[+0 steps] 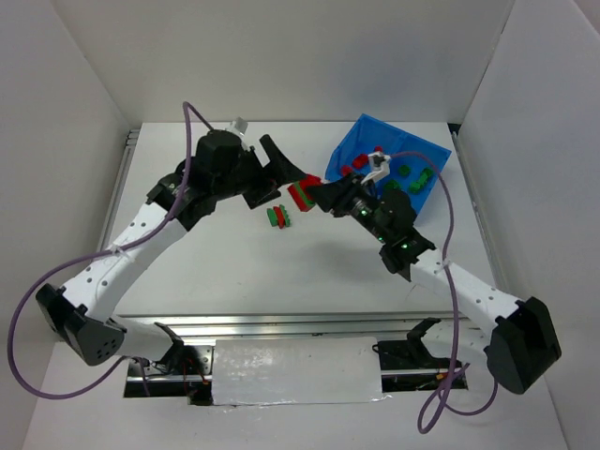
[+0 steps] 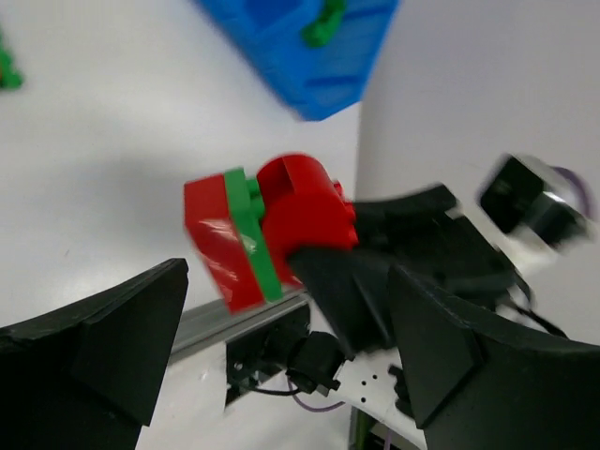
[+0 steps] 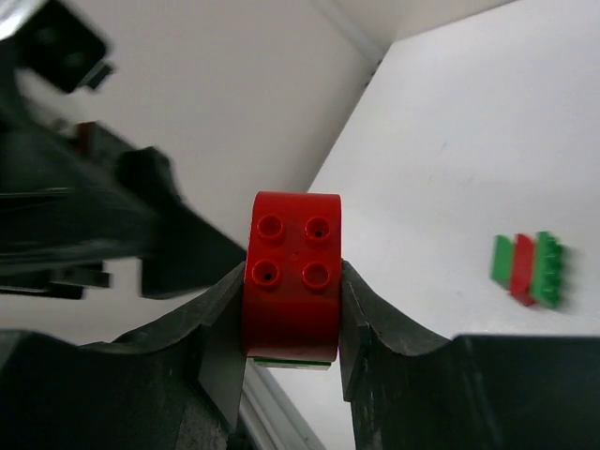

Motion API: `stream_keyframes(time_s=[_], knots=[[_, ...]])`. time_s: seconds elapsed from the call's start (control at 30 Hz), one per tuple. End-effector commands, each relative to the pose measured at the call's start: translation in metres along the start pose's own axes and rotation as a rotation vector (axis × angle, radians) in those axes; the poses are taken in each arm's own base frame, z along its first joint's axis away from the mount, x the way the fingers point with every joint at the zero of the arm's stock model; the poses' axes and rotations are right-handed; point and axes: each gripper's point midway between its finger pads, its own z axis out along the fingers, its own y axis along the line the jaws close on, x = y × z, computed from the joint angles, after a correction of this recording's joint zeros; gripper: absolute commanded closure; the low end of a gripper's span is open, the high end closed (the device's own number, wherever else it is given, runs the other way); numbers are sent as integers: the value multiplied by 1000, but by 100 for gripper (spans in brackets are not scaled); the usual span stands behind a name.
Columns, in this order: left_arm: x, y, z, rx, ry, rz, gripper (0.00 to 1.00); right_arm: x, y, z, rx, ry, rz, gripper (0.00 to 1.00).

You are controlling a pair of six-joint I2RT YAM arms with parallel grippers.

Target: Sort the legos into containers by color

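My right gripper (image 1: 317, 195) (image 3: 291, 323) is shut on a stuck-together lego stack (image 1: 302, 194) (image 3: 291, 277): a rounded red brick, a thin green plate and a red brick, held above the table. The stack also shows in the left wrist view (image 2: 267, 234). My left gripper (image 1: 279, 178) (image 2: 281, 366) is open, its jaws wide apart just left of the stack and not touching it. A second small green-red-green stack (image 1: 279, 217) (image 3: 527, 269) lies on the table. The blue bin (image 1: 412, 142) (image 2: 300, 56) sits tilted at the back right, with red bricks (image 1: 361, 161) and green bricks (image 1: 414, 174) in it.
White walls close in on the left, back and right. A metal rail (image 1: 281, 326) runs along the near edge. Purple cables (image 1: 448, 216) hang from both arms.
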Motion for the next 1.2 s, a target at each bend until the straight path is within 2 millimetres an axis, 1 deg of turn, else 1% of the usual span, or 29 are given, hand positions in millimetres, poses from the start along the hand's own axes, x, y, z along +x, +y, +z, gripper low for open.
stream_keyframes(time_s=[0.0, 0.03, 0.07, 0.1, 0.13, 0.17, 0.2, 0.23, 0.3, 0.33, 0.37, 0.4, 0.43, 0.5, 0.53, 0.6, 0.63, 0.67, 0.7, 0.77, 0.8, 0.9, 0.97, 1.07, 1.1, 1.13, 1.17], knots=[[-28, -77, -70, 326, -149, 246, 1, -37, 20, -27, -116, -74, 45, 100], [-27, -76, -72, 355, -155, 282, 1, -45, 14, -32, -110, -76, 39, 100], [-27, -91, -91, 454, -188, 361, 1, -55, 24, -39, -132, -86, 29, 100], [-24, -96, -99, 502, -197, 407, 0, -61, 27, -43, -139, -84, 27, 100], [-15, -89, -94, 528, -179, 447, 1, -66, 29, -49, -154, -68, 36, 100], [-15, -102, -105, 619, -220, 524, 1, -72, 37, -53, -182, -63, 40, 100], [1, -106, -118, 710, -180, 581, 1, -74, 43, -57, -216, -55, 45, 100], [11, -99, -113, 736, -155, 606, 0, -80, 55, -61, -269, -62, 42, 100], [24, -98, -117, 818, -125, 651, 0, -81, 76, -72, -371, -21, 70, 100], [26, -99, -117, 829, -119, 648, 0, -86, 93, -78, -453, -38, 44, 100], [26, -99, -117, 835, -114, 637, 0, -84, 105, -84, -510, -6, 57, 100], [27, -100, -114, 837, -105, 627, 0, -88, 117, -90, -569, -19, 35, 100], [27, -100, -113, 839, -101, 621, 1, -88, 122, -93, -594, -18, 40, 100], [26, -102, -109, 831, -93, 606, 1, -91, 130, -98, -635, -36, 30, 100], [26, -103, -108, 830, -91, 602, 1, -91, 132, -98, -639, -32, 26, 100], [25, -105, -105, 827, -89, 594, 0, -89, 142, -99, -668, -15, -4, 100], [27, -106, -105, 838, -77, 594, 0, -87, 143, -98, -674, -5, -4, 100], [28, -107, -101, 838, -64, 589, 1, -87, 148, -99, -691, -2, -12, 100], [30, -109, -100, 844, -55, 586, 0, -83, 152, -99, -705, 11, -16, 100], [35, -112, -98, 874, -23, 584, 1, -83, 155, -94, -708, 20, -22, 100], [39, -114, -98, 891, -11, 581, 1, -80, 153, -89, -688, 24, -21, 100], [45, -124, -105, 961, 6, 575, 5, -80, 148, -81, -664, 16, -24, 100], [48, -126, -105, 976, 18, 577, 8, -81, 147, -80, -665, 14, -27, 100], [50, -125, -103, 977, 27, 581, 37, -80, 144, -75, -657, 19, -24, 100], [50, -125, -102, 976, 26, 587, 61, -81, 144, -75, -652, 11, -25, 100], [50, -124, -101, 972, 30, 589, 73, -81, 143, -74, -647, 6, -30, 100], [52, -123, -101, 972, 38, 598, 91, -81, 141, -73, -635, 7, -29, 100]])
